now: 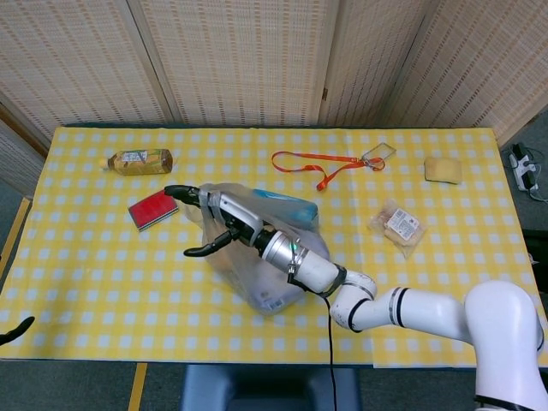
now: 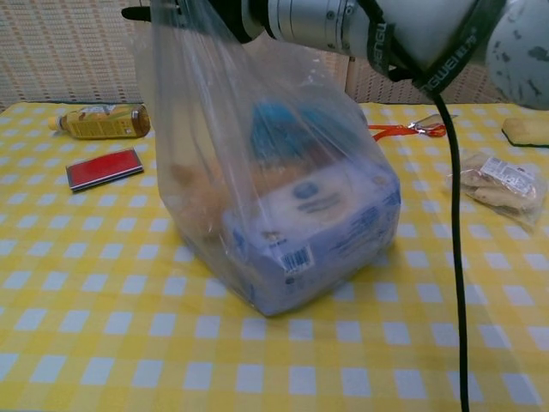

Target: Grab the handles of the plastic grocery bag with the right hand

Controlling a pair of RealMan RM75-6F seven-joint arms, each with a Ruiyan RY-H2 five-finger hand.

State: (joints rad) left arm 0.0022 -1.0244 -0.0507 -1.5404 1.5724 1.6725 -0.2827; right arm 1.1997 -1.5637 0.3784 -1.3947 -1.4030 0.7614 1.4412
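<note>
Yellow checked table (image 1: 103, 265) fills frame under wicker screens. Bag (image 1: 274, 257) at centre, clear plastic, boxes inside, top drawn toward frame left. Right hand (image 1: 214, 224) at bag's upper left, handles looped over spread fingers, thumb apart below. Red case (image 1: 153, 209) just left of hand; bottle (image 1: 137, 160) upper left. Lanyard (image 1: 321, 163) above bag, snack pack (image 1: 397, 226) right, sponge (image 1: 443, 169) upper right. Left hand (image 1: 17, 329) fingertip at lower-left edge; pose can't be told.

A: Count on counter (image 1: 103, 257)?
B: One bag (image 1: 265, 248), one bottle (image 1: 138, 160), one red case (image 1: 153, 209), one lanyard (image 1: 321, 163).
A: Food items?
B: One snack packet (image 1: 399, 227); the yellow block (image 1: 443, 169) is a sponge. One robot hand (image 1: 214, 218) at bag.
</note>
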